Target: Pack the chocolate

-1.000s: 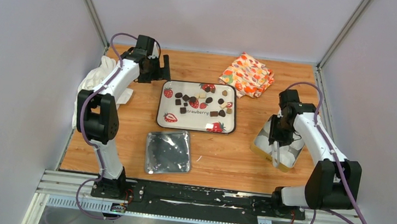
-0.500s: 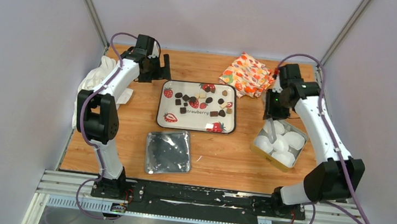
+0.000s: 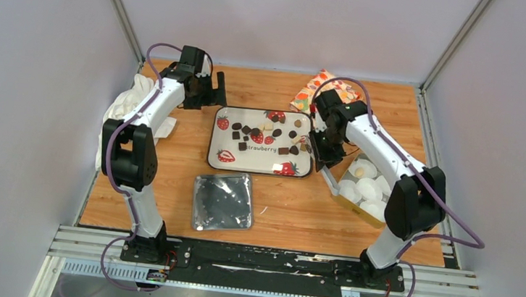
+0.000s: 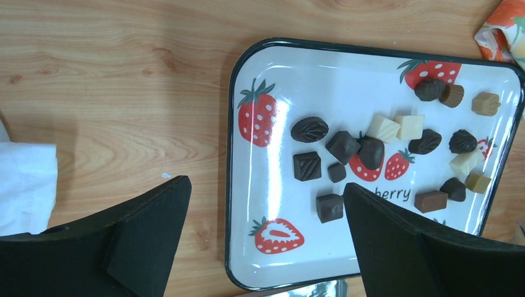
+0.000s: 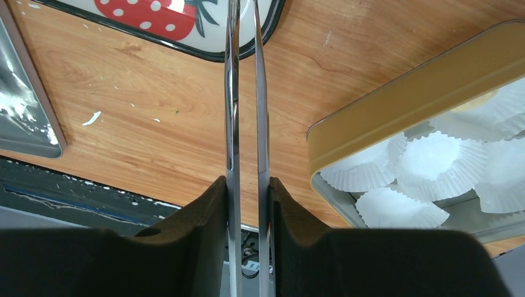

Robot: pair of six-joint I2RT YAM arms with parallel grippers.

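Right wrist view: the tweezers (image 5: 231,111) run off the top edge, so their tips and anything between them cannot be seen. Only one corner of the strawberry tray (image 5: 198,38) is in frame, and the gold tin (image 5: 408,99) is cropped at the right edge.

Top view: the right gripper (image 3: 325,153) and its arm cover the tray's right rim and part of the patterned cloth (image 3: 306,94). The shapes of the chocolate (image 3: 246,129) are small but can roughly be told.

Left wrist view: one finger (image 4: 402,247) of the left gripper (image 4: 266,185) hides the tray's near-right corner and the start of its printed word, leaving "berry".

A wooden table (image 3: 282,219) sits enclosed by plain pale lilac walls (image 3: 25,96) with metal corner posts (image 3: 117,7).
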